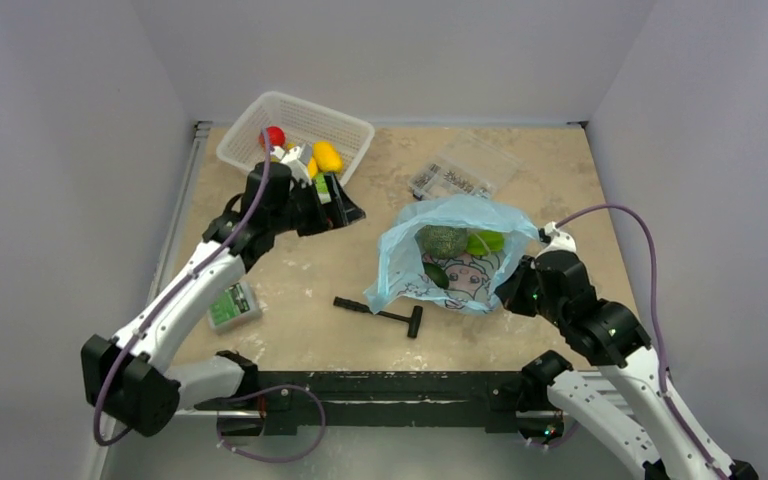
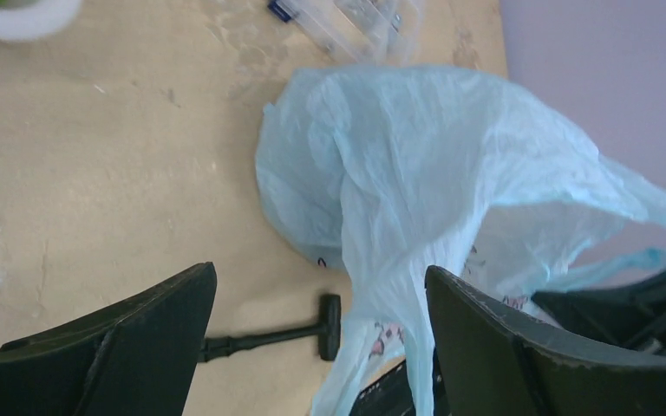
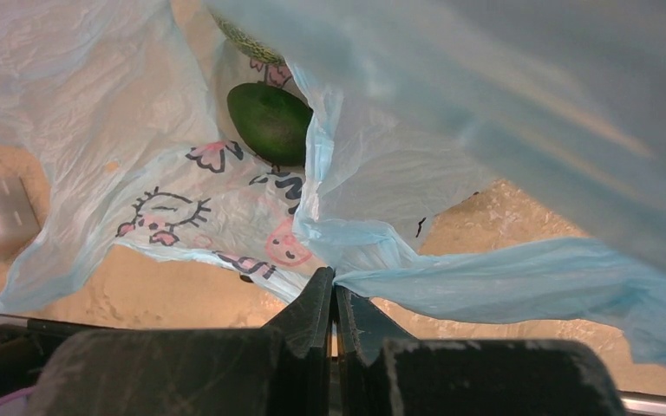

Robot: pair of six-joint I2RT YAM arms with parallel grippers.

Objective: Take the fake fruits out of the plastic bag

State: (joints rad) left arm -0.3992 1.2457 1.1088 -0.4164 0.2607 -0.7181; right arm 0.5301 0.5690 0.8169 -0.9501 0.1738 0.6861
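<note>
The plastic bag [image 1: 460, 215] is being clamped at its right edge by the right gripper [image 3: 335, 295], with green fake fruits [image 1: 443, 240] lying inside it, just beyond the fingertips. The left gripper [image 2: 321, 277] is moving, spread and empty, close to the bag.

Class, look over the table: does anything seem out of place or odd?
A black T-handle tool lies loose beside the plastic bag, on the side nearer the arms. It looks unrelated to the fruit task.

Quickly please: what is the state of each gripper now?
Left gripper: open, holding nothing.
Right gripper: closed on a strip of the plastic bag.
</note>
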